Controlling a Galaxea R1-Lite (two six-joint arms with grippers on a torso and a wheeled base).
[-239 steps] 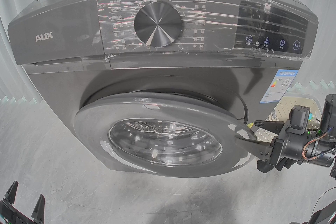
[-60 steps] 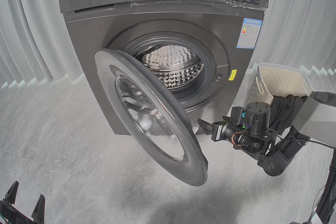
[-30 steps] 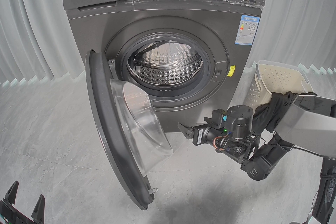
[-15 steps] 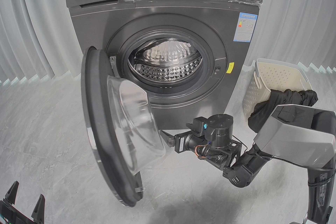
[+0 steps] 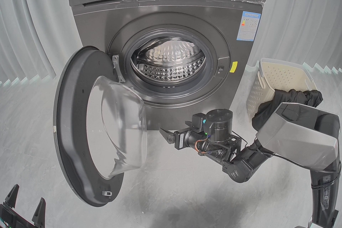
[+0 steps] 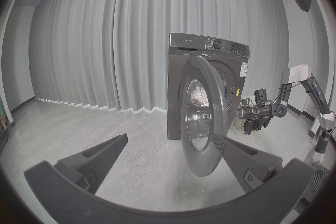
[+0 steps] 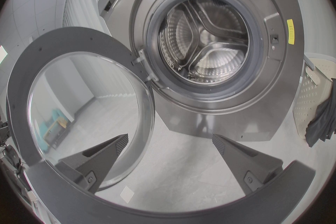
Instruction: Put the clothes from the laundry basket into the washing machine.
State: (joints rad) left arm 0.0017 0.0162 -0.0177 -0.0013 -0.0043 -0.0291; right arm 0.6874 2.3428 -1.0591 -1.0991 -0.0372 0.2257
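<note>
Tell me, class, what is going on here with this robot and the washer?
The robot is partway through loading laundry. The washer has its door wide open, and the drum looks empty. The right gripper, open and holding nothing, hovers low in front of the washer, between the door and the basket. Dark clothes hang over the basket's rim; none are loaded yet. The left gripper is open, low on the robot's left.

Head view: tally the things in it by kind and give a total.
Washing machine: 1
Laundry basket: 1
Dark clothes bundle: 1
End effectors: 2, the left end effector and the right end effector
Total: 5
</note>
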